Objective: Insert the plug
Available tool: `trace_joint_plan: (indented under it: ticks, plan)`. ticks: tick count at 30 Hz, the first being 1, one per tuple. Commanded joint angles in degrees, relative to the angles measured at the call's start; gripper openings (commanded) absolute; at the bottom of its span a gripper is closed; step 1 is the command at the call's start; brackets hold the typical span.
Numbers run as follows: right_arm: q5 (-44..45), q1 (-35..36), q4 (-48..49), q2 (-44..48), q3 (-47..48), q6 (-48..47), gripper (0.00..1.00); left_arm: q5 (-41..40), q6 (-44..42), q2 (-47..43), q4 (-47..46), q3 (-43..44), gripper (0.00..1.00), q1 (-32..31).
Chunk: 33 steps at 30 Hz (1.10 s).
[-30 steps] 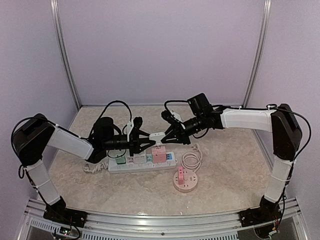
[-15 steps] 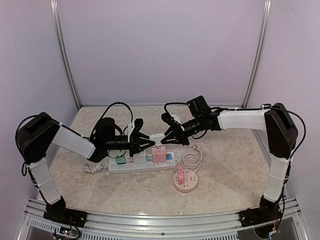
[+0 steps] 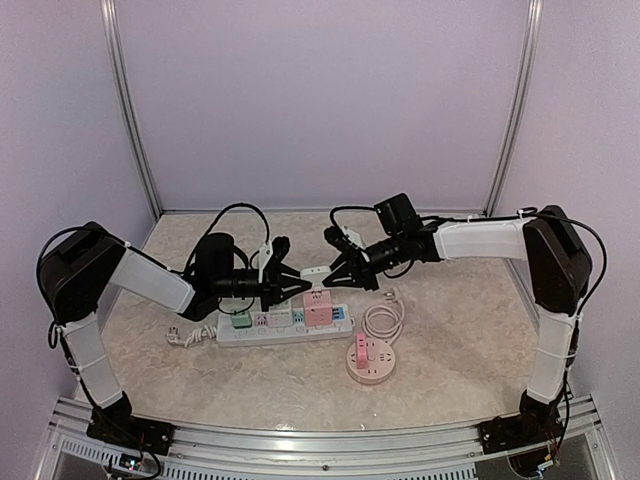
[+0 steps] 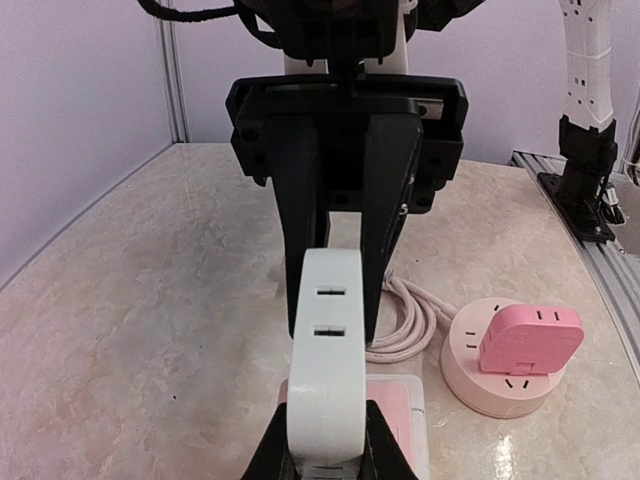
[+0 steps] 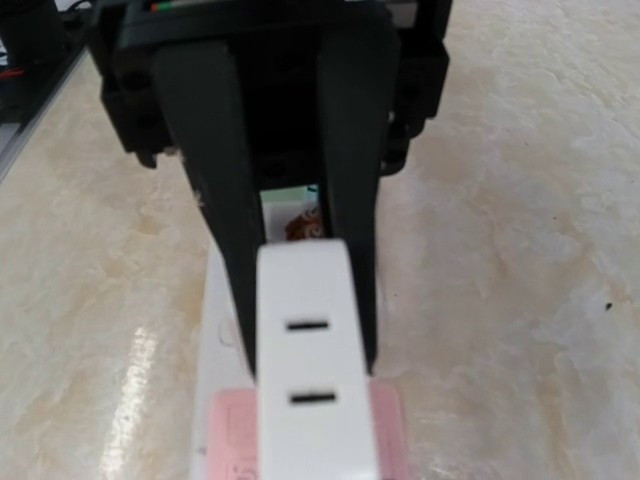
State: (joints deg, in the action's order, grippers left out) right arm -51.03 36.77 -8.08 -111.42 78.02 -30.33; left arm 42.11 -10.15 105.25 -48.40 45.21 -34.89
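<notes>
Marbled tabletop (image 3: 450,340) inside pale walls carries a white power strip (image 3: 285,322), and everything is placed from that strip. The white plug (image 3: 313,271) hangs in the air just above the strip's right half, over the pink adapter (image 3: 317,308) already seated there, and it does not touch the strip.

The left gripper (image 3: 298,283) is clenched on the plug's left end, with its fingers (image 4: 285,455) pressed to both sides in the left wrist view. The right gripper (image 3: 335,272) comes in from the strip's right side. Its fingers (image 4: 295,190) flank the plug's other end with no gap to be seen, so it appears clamped too.

The plug's slotted face shows, but its prongs are hidden, so I cannot tell which way they point. As I judge it, two opposed grasps will fight each other, so one claw should let go before any turning. The prongs then need to face down, square over a free socket on the strip rather than the pink adapter. The push should be straight and slow, with the freed arm bracing the strip so it does not slide. A round pink socket (image 3: 372,360) sits nearer the arm bases than the strip's right end, clear of the work.
</notes>
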Motion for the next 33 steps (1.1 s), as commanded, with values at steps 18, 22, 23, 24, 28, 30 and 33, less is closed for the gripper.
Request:
trace_joint_plan:
  ticks: [18,22,23,24,28,30,33]
  plan:
    - [-1.53,0.01,-0.43,-2.75,0.13,4.01,0.0,-2.1,-6.0,1.18,5.66,0.5,0.0,0.27]
    - [-1.53,0.05,-0.51,-2.84,-0.13,4.44,0.0,-1.99,-6.48,1.35,6.61,0.55,0.0,0.11]
    - [-1.46,0.05,-0.5,-2.66,-0.36,4.48,0.0,-1.86,-6.46,1.39,6.86,0.45,0.0,0.05]
    - [-1.3,0.05,-0.41,-2.51,-0.58,4.56,0.0,-1.85,-6.53,1.41,6.83,0.48,0.0,-0.04]
    - [-0.17,0.18,-0.26,-2.3,-1.53,4.75,0.0,-2.85,-7.65,2.17,8.13,0.4,0.0,-0.75]
    - [0.97,0.38,-1.18,-2.81,-1.8,4.52,0.0,-2.47,-8.79,2.69,9.07,0.18,0.0,-1.1]
    - [2.03,0.57,-1.84,-2.75,-3.0,4.39,0.0,-2.25,-9.71,3.23,10.14,0.0,0.0,-1.78]
